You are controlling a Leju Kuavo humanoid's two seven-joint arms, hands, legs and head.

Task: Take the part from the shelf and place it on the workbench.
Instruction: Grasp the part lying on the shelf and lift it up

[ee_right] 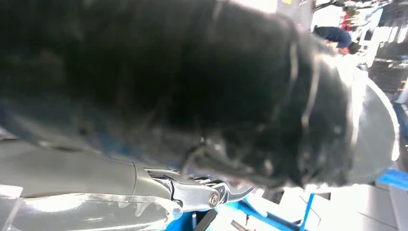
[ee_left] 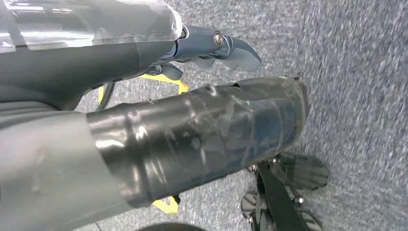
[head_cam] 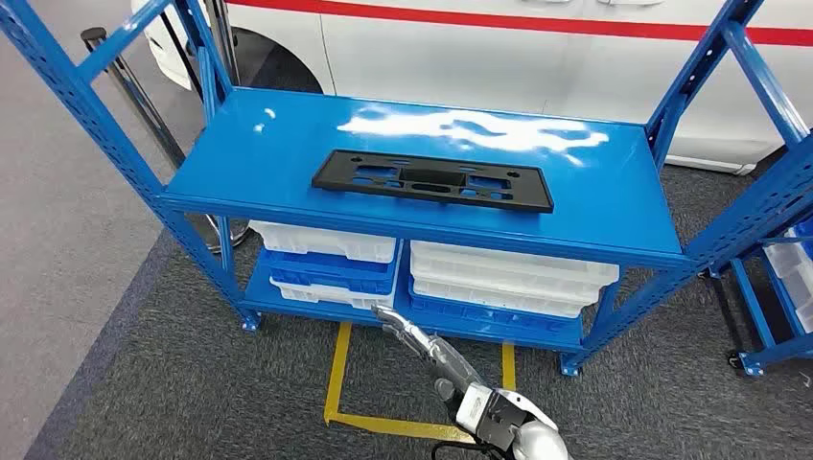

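A flat black part (head_cam: 433, 179), a long plate with several cutouts, lies on the top level of the blue shelf (head_cam: 278, 163) in the head view. My right hand (head_cam: 429, 347) reaches up from below, in front of the shelf's lower level and well short of the part. Its fingers are stretched out and hold nothing. In the right wrist view the right hand (ee_right: 211, 125) is a dark blurred thumb with a silver finger (ee_right: 207, 196) beside it. My left hand (ee_left: 192, 125) hangs over the grey carpet with its fingers (ee_left: 226, 48) apart from the taped thumb, holding nothing.
White and blue trays (head_cam: 508, 278) are stacked on the shelf's lower level. Yellow tape (head_cam: 337, 374) marks the carpet in front. A white car (head_cam: 499, 53) stands behind the shelf. A second blue rack with white bins (head_cam: 781, 278) stands at the right, and a black post (head_cam: 134, 91) at the left.
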